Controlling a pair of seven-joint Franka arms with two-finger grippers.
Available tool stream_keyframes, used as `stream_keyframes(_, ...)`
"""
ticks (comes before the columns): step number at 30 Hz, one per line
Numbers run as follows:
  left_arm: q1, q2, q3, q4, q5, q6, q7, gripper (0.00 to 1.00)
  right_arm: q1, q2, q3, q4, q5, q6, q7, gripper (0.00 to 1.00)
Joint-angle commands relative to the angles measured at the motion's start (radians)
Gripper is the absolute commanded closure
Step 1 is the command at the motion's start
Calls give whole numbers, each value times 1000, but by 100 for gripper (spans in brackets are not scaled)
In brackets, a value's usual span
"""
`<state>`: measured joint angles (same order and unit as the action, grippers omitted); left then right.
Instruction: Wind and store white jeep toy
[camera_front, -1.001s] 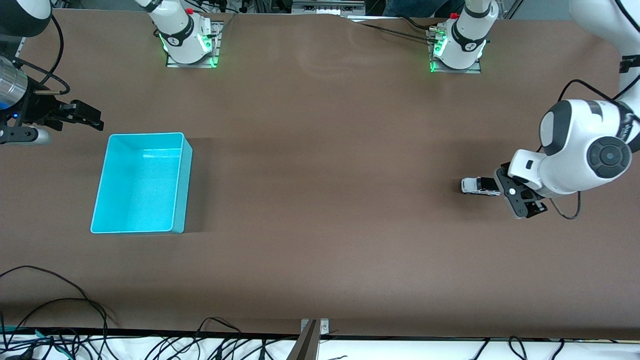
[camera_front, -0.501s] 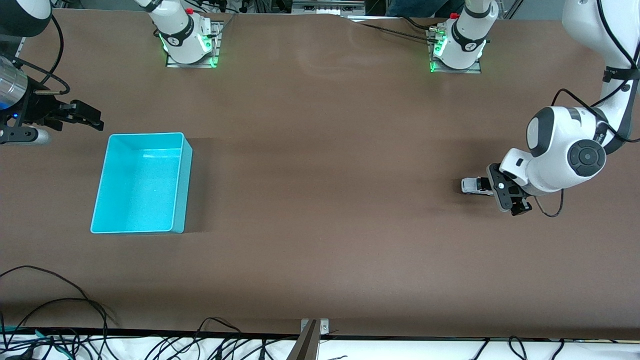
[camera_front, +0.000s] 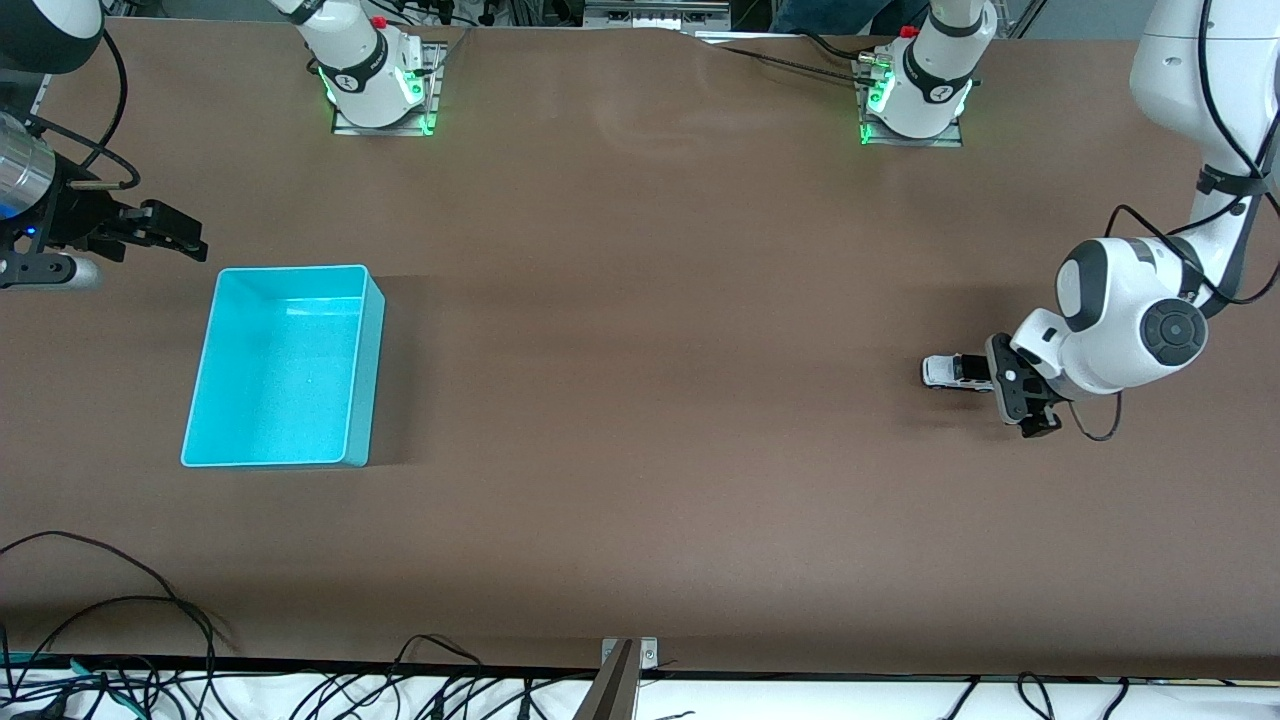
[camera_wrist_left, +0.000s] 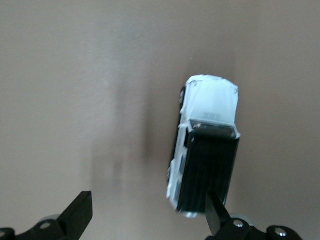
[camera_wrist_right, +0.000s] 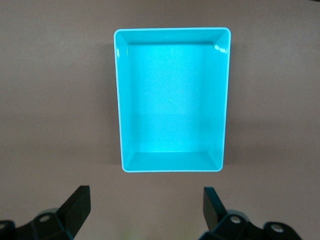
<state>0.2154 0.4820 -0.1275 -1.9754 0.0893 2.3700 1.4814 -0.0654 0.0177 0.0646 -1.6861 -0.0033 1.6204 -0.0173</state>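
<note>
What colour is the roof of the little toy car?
Black, on the white jeep toy, with a white bonnet. The left wrist view shows it best.

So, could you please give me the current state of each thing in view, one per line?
White jeep toy: upright on its wheels on the table, toward the left arm's end, not gripped.
Cyan bin: upright, open-topped, empty, toward the right arm's end.
Left gripper: open, low over the table at the jeep's black rear, one finger by it.
Right gripper: open, waiting above the table beside the bin.
</note>
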Motion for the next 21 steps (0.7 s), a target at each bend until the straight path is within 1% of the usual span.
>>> stream_keyframes(1,59,-20,-61,-37,-52,17,54,0,-5,10,3,23,17,-8,8,0)
stream_keyframes(7,88,-22,-80,-40,-52,9,72,0,-5,10,3,23,17,-8,8,0)
stream_keyframes(14,93,-51,-84,-88,-63,8,74,0,-5,10,3,25,17,-8,8,0)
stream_keyframes(16,101,-53,-107,-95,-68,9,83,0,-5,10,3,25,19,-8,8,0)
stream_keyframes(21,159,-49,-168,-103,-68,17,92,0,-5,10,3,25,19,-8,8,0)
